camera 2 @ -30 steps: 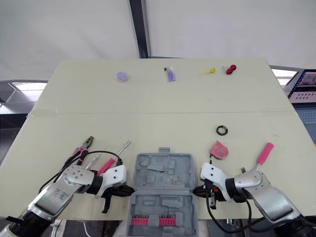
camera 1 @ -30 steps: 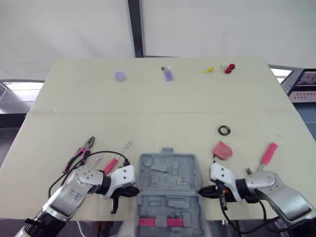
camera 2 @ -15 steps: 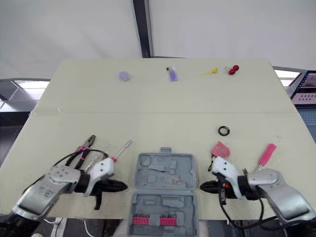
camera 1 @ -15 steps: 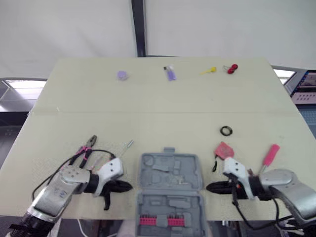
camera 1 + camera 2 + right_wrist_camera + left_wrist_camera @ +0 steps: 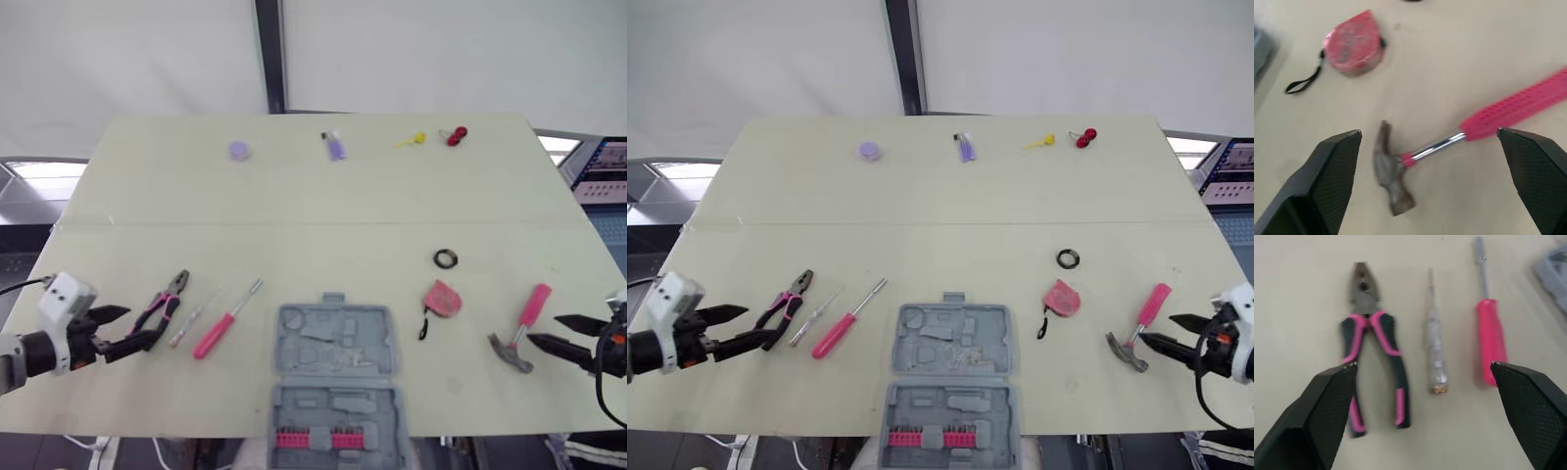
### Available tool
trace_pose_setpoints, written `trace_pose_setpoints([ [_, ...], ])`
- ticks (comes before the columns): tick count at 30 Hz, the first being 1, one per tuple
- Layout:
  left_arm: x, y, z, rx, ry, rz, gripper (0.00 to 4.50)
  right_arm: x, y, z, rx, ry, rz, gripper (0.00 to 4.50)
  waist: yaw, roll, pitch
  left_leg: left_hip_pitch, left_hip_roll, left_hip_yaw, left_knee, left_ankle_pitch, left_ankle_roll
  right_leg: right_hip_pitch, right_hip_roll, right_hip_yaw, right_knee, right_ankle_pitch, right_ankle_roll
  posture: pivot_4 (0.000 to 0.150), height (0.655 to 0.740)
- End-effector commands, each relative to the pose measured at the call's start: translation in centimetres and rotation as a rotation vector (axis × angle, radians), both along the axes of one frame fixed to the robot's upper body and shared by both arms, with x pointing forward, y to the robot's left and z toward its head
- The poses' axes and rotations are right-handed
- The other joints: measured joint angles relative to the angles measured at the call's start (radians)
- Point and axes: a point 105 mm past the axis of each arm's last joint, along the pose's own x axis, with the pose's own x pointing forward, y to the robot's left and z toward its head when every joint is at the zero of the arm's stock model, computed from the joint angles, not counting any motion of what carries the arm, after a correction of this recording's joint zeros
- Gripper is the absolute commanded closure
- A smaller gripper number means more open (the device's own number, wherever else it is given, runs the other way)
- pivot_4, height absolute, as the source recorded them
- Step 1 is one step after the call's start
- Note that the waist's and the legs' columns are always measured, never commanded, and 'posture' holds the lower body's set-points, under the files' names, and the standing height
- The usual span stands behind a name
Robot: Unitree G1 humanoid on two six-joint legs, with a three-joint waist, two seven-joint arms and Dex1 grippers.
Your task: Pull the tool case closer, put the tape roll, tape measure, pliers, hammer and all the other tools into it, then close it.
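Open tool case (image 5: 334, 377) sits at the tabletop's (image 5: 313, 196) near edge. Left gripper (image 5: 132, 327), fingers spread, faces the pliers (image 5: 162, 305). Right gripper (image 5: 544, 330), likewise spread, faces the hammer (image 5: 534, 305). Gripping each handle mid-length probably keeps it level.

Left claw (image 5: 137, 326) and right claw (image 5: 544, 330) agape

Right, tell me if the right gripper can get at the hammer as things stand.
Probably yes. The right gripper is open and aimed at the hammer, which lies flat on the table just ahead of its fingertips. The tape measure lies apart from it, so nothing blocks the way.
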Motion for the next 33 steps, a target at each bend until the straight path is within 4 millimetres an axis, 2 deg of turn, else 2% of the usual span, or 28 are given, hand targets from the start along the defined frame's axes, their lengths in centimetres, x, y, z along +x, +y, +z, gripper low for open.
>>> trace_pose_setpoints([
  [1,-0.1,4.5,0.8,0.046,-0.114,0.243,0.02,0.1,-2.9,0.7,-0.032,-0.096,-0.138,0.01,0.001,0.0,0.0,0.0,0.0,0.0,0.0,0.0,0.0,0.0,0.0,0.0,0.0,0.0,0.0,0.15,0.74],
  [6,-0.9,9.4,1.0,0.141,-0.195,0.525,0.02,0.4,-5.5,0.2,-0.089,-0.141,-0.294,0.01,-0.001,0.0,0.0,0.0,0.0,0.0,0.0,0.0,0.0,0.0,0.0,0.0,-0.001,0.0,0.0,0.15,0.74],
  [8,-1.1,10.7,1.2,0.165,-0.219,0.607,0.02,0.6,-5.8,0.2,-0.1,-0.154,-0.317,0.01,-0.002,0.0,0.0,0.0,0.0,0.0,0.0,0.0,0.0,0.0,0.0,0.0,-0.001,0.0,0.0,0.15,0.74],
  [11,-2.1,13.7,1.3,0.157,-0.255,0.793,0.02,1.0,-5.9,0.2,-0.116,-0.178,-0.342,0.01,-0.008,0.0,0.0,0.0,0.0,0.0,0.0,0.0,0.0,0.0,0.0,0.0,0.0,0.0,0.0,0.15,0.74],
  [14,-2.2,14.1,1.0,0.146,-0.24,0.81,0.02,1.2,-5.9,0.4,-0.122,-0.19,-0.353,0.01,-0.015,0.0,0.0,0.0,0.0,0.0,-0.001,0.0,0.0,0.0,0.0,0.0,0.0,0.0,0.0,0.15,0.74],
  [17,-1.9,13.6,0.8,0.158,-0.229,0.773,0.02,1.3,-5.9,0.7,-0.132,-0.198,-0.351,0.01,-0.02,0.0,0.0,0.0,0.0,0.0,-0.002,0.0,0.0,0.0,0.0,0.0,0.0,0.0,0.0,0.15,0.74],
  [21,-0.5,12.4,1.4,0.139,-0.264,0.706,0.02,1.7,-4.8,1.4,-0.113,-0.223,-0.314,0.01,-0.021,0.0,0.0,0.0,0.0,0.0,-0.002,0.0,0.0,-0.001,0.0,0.0,0.0,0.0,0.0,0.15,0.74],
  [23,0.8,10.4,2.0,0.112,-0.293,0.6,0.02,2.1,-3.7,1.8,-0.105,-0.234,-0.266,0.01,-0.02,0.0,0.0,0.0,0.0,0.0,-0.002,0.0,0.0,-0.001,0.0,0.0,0.0,0.0,0.0,0.15,0.74],
  [25,2.5,7.3,3.0,0.063,-0.332,0.443,0.02,2.7,-2.1,2.7,-0.09,-0.255,-0.209,0.01,-0.018,0.0,0.0,0.0,0.0,0.0,-0.001,0.0,0.0,-0.001,0.0,0.0,0.0,0.0,0.0,0.15,0.74],
  [27,3.9,2.9,3.5,0.016,-0.347,0.24,0.02,3.4,-0.2,3.7,-0.066,-0.269,-0.139,0.01,-0.017,0.0,0.0,0.0,0.0,0.0,-0.001,0.0,0.0,-0.001,0.0,0.0,0.0,0.0,0.0,0.15,0.74],
  [30,5.6,-5.5,4.1,-0.06,-0.352,-0.116,0.02,4.8,4.1,4.7,-0.026,-0.261,0.004,0.01,-0.015,0.0,-0.001,0.0,0.0,0.0,0.0,0.0,0.0,0.0,0.0,0.0,0.0,0.0,0.0,0.15,0.74],
  [33,6.3,-12.4,4.4,-0.089,-0.35,-0.412,0.02,5.9,8.2,4.2,-0.02,-0.214,0.134,0.01,-0.017,0.0,-0.001,0.0,0.0,0.0,0.001,0.0,0.0,0.0,0.0,0.001,0.001,0.0,0.0,0.15,0.74],
])
